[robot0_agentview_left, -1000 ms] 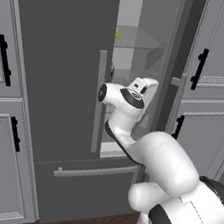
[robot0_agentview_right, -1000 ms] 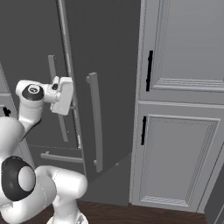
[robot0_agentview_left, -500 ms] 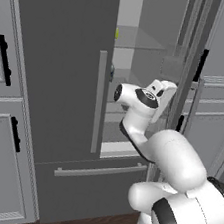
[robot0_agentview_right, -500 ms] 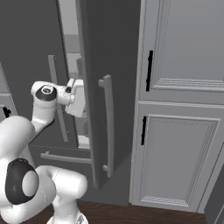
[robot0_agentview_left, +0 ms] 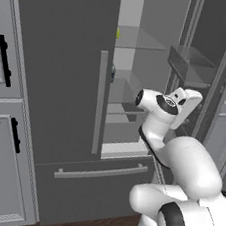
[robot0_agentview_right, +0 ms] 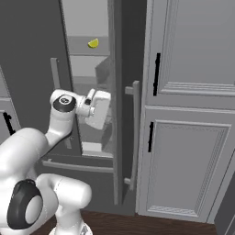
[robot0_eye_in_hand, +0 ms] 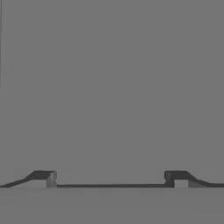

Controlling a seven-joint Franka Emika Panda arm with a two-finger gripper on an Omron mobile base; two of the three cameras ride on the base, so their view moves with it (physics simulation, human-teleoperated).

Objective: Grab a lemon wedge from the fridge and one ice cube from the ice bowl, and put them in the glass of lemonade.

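Yellow lemon wedge [robot0_agentview_right: 93,43] on fridge [robot0_agentview_left: 55,67] shelf (gripper [robot0_eye_in_hand: 109,177] agape)

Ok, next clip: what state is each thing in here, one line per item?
fridge: right door swung open, left door shut, bottom drawer shut.
lemon wedge: lying on an upper glass shelf, untouched.
gripper: open, empty, close to a plain grey surface.
cabinets: doors shut.

Glossy white arm [robot0_agentview_left: 179,159], dark joints
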